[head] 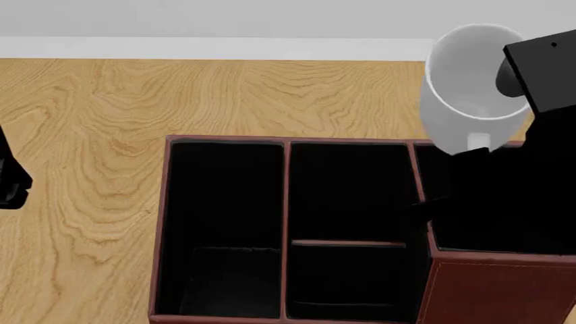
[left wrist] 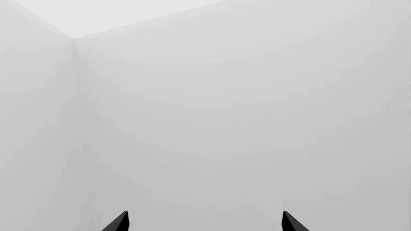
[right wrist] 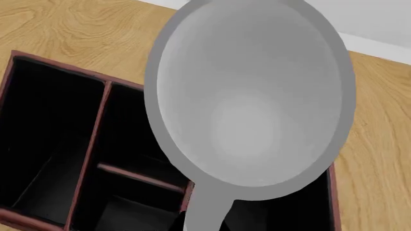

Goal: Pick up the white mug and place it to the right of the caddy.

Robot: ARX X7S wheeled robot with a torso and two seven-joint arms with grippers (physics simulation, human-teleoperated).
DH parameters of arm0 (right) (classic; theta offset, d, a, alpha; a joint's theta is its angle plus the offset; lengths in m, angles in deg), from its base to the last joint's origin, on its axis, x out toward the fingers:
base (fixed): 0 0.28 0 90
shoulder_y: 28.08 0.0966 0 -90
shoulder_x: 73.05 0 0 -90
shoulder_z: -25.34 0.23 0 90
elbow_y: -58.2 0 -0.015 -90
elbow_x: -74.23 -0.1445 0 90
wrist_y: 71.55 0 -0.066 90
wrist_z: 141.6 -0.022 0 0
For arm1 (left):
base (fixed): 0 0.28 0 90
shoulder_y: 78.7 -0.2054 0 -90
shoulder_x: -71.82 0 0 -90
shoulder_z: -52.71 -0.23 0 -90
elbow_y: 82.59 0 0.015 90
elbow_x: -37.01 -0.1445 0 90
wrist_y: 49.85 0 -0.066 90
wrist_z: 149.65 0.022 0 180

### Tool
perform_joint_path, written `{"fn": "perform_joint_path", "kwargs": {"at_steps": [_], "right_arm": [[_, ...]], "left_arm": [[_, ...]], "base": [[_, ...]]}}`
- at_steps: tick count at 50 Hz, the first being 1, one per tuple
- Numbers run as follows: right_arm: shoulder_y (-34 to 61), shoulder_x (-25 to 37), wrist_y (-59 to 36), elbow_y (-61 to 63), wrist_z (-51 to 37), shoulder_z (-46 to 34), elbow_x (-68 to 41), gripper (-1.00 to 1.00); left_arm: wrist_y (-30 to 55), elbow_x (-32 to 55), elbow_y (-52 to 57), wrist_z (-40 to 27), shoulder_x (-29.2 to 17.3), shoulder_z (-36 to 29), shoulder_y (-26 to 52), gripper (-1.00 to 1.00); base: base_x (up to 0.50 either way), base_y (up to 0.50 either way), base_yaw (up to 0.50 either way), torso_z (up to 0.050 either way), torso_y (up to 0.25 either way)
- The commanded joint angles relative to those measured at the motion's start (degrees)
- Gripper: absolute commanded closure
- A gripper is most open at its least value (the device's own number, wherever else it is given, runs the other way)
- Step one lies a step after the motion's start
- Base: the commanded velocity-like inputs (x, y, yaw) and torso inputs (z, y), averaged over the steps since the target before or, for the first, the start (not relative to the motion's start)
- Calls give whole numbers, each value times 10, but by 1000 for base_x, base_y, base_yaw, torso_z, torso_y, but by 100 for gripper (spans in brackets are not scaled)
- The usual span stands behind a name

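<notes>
The white mug [head: 473, 81] hangs in the air over the caddy's far right corner, tilted so its open mouth faces the cameras. My right gripper [head: 481, 154] is shut on its handle. In the right wrist view the white mug [right wrist: 250, 96] fills most of the frame, and its handle runs down into my right gripper [right wrist: 204, 222]. The caddy [head: 495, 290] is a reddish-brown box with black-lined compartments on the wooden table, directly below the mug; its rim [right wrist: 103, 96] shows behind the mug. My left gripper [left wrist: 205, 222] is open, facing bare walls.
The wooden table [head: 90, 135] stretches left of and behind the caddy. A white wall base [head: 180, 47] runs along its far edge. A black part of my left arm [head: 11, 179] shows at the head view's left edge.
</notes>
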State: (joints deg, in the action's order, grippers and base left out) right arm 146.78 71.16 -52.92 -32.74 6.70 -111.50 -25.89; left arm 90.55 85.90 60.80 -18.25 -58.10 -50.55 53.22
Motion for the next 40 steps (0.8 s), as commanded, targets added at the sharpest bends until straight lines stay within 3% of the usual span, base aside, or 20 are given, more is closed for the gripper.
{"fn": "perform_joint_path", "kwargs": {"at_steps": [1,40], "right_arm": [[1,21,1,2,1,8,10,100],[-8,109,9,6,-4,24,1,100]], "left_arm": [[0,0,1,-2,0,-5,3,-100],[-7,6,8,-10,1,-20,9,-100]], "base": [[0,0,0,0,0],[0,0,0,0,1]]}}
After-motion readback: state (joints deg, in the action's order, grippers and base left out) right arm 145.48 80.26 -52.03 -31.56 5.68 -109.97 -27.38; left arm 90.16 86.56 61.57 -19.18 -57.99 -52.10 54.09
